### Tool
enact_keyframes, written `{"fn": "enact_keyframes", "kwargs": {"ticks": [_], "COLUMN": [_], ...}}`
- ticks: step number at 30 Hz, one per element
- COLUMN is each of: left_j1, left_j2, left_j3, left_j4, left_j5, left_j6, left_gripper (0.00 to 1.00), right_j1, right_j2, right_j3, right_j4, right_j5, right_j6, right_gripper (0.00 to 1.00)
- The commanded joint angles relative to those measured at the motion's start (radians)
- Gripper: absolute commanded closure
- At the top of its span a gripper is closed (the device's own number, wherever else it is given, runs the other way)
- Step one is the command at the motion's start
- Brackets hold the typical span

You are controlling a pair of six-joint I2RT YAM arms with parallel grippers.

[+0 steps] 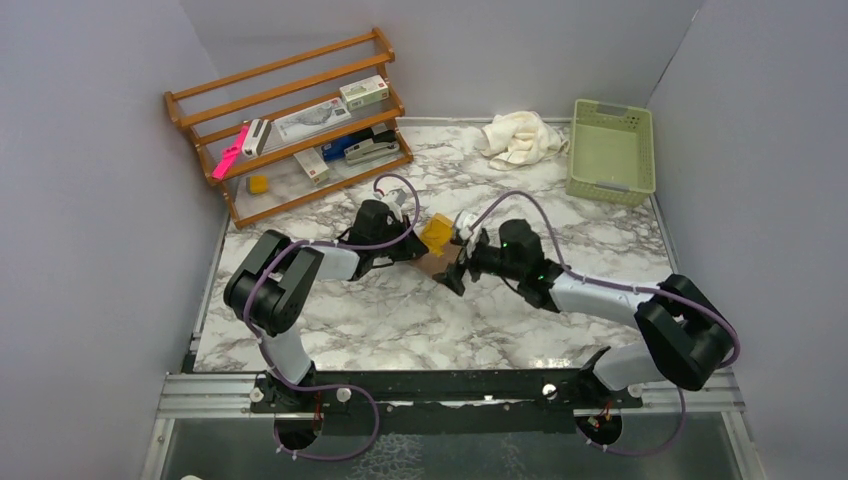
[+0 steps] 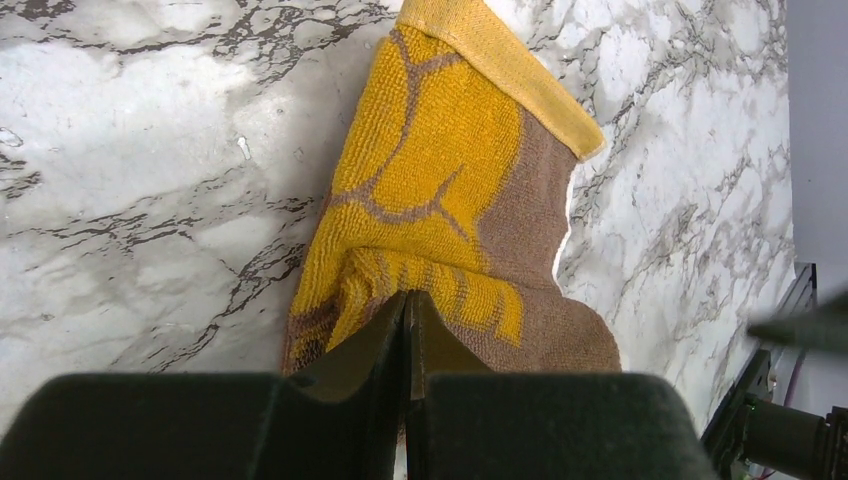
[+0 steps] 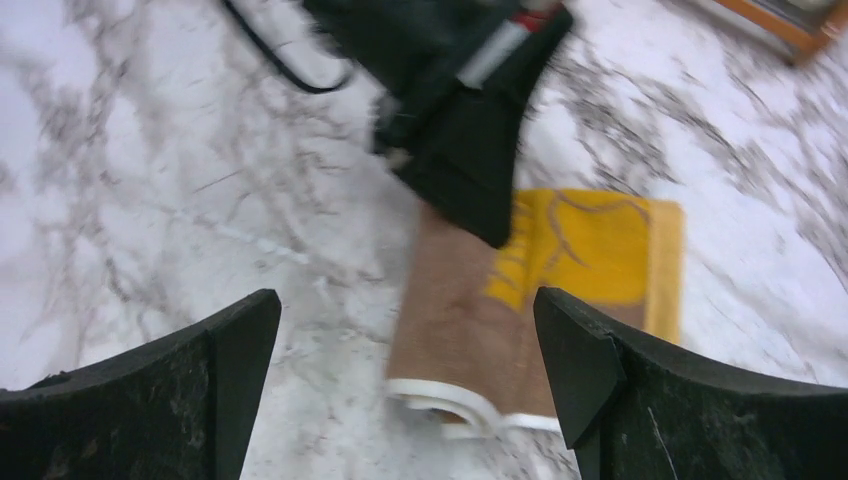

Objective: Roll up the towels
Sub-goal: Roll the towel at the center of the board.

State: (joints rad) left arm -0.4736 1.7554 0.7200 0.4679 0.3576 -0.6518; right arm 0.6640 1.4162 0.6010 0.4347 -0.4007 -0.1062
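The mustard-yellow towel (image 1: 437,235) lies on the marble tabletop (image 1: 400,320), well apart from the pale green basket (image 1: 610,155), on the side of it that faces the wooden rack (image 1: 290,120) and nearer the arms' bases. Its yellow face carries brownish veining, and a brown side with a pale edge shows where the cloth folds over. The left gripper (image 2: 408,300) has its fingers together, clamped on one bunched end of this towel, which rises a little toward them. The right gripper (image 3: 405,300) hovers on the towel's basket-facing side, its fingers (image 3: 575,350) spread wide apart with nothing between them but the towel and tabletop below. The cream towel (image 1: 518,138) sits crumpled just beside the basket, between it and the rack, far from both grippers.
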Motion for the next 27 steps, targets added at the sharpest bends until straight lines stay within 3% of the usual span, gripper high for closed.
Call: {"fn": "enact_keyframes", "kwargs": {"ticks": [1, 9, 16, 27], "left_j1": [-0.005, -0.005, -0.006, -0.005], "left_j2": [0.029, 0.030, 0.020, 0.005], "left_j3": [0.003, 0.001, 0.012, 0.041], "left_j4": [-0.080, -0.091, -0.118, -0.177], "left_j5": [-0.041, -0.045, -0.053, -0.066], "left_j6": [0.032, 0.038, 0.048, 0.075], "left_gripper": [0.93, 0.93, 0.93, 0.93], "right_j1": [0.135, 0.210, 0.213, 0.213], "right_j2": [-0.014, 0.154, 0.242, 0.357], "right_j3": [0.001, 0.049, 0.127, 0.267], "right_j4": [-0.007, -0.035, -0.103, -0.344], "right_j5": [0.165, 0.399, 0.482, 0.479], "right_j6": [-0.276, -0.317, -0.320, -0.217], "right_gripper": [0.00, 0.03, 0.11, 0.44]}}
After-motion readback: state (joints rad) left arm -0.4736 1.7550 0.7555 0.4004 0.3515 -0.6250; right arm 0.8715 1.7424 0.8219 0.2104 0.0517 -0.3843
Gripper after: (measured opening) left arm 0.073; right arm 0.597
